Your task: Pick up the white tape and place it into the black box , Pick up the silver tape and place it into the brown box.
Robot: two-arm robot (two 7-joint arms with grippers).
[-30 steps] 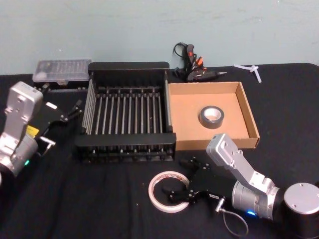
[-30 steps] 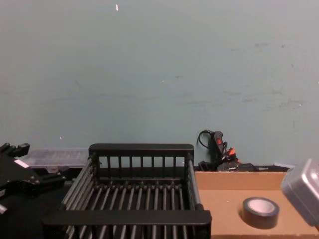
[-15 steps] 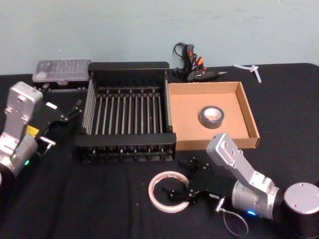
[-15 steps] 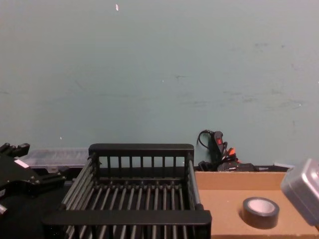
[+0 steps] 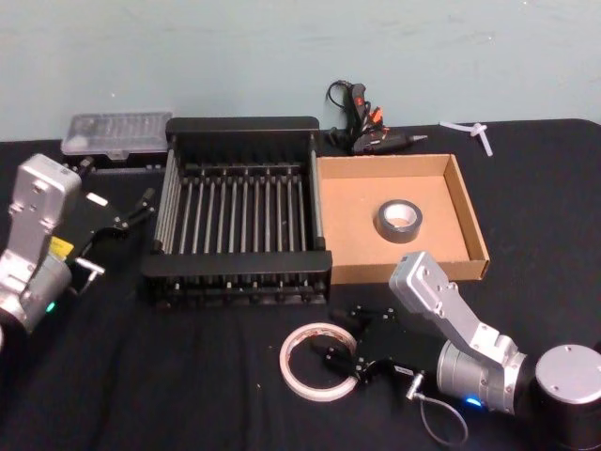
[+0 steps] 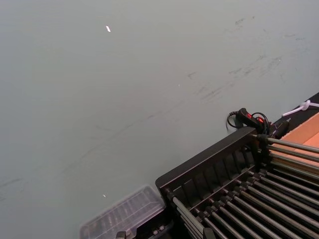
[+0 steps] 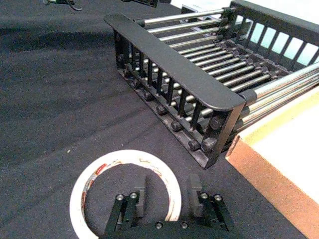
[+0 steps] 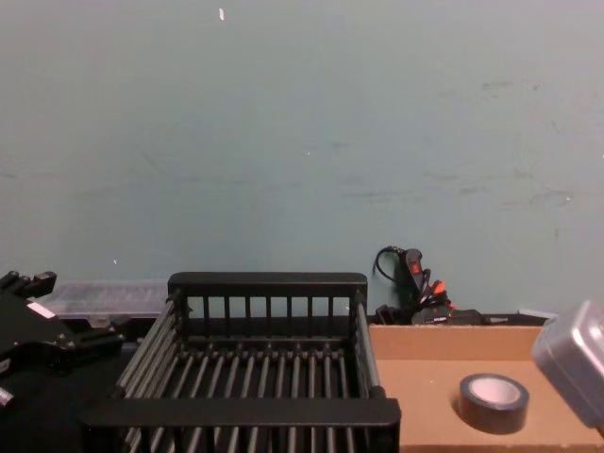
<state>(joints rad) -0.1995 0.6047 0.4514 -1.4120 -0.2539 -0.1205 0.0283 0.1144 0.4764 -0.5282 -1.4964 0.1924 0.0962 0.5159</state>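
The white tape (image 5: 285, 365) lies flat on the black cloth in front of the black box (image 5: 244, 124). My right gripper (image 5: 344, 363) is down at the ring's right side, half open and closing. In the right wrist view, one finger of the right gripper (image 7: 167, 179) stands inside the white tape (image 7: 124, 155) and the other outside, with the rim between them. The silver tape (image 5: 398, 221) lies on the floor of the brown box (image 5: 467, 202), right of the crate. My left gripper (image 5: 127, 214) hangs open to the left of the crate, holding nothing.
A clear plastic case (image 5: 117, 132) sits behind the crate's left corner. A black glue gun (image 5: 362, 122) and a white plastic piece (image 5: 474, 132) lie at the back right. Open cloth stretches along the front left. The chest view shows the black box (image 8: 267, 280) and the silver tape (image 8: 491, 401).
The right gripper has partly closed at the ring's rim and the white tape has barely moved. The left arm has stayed still.
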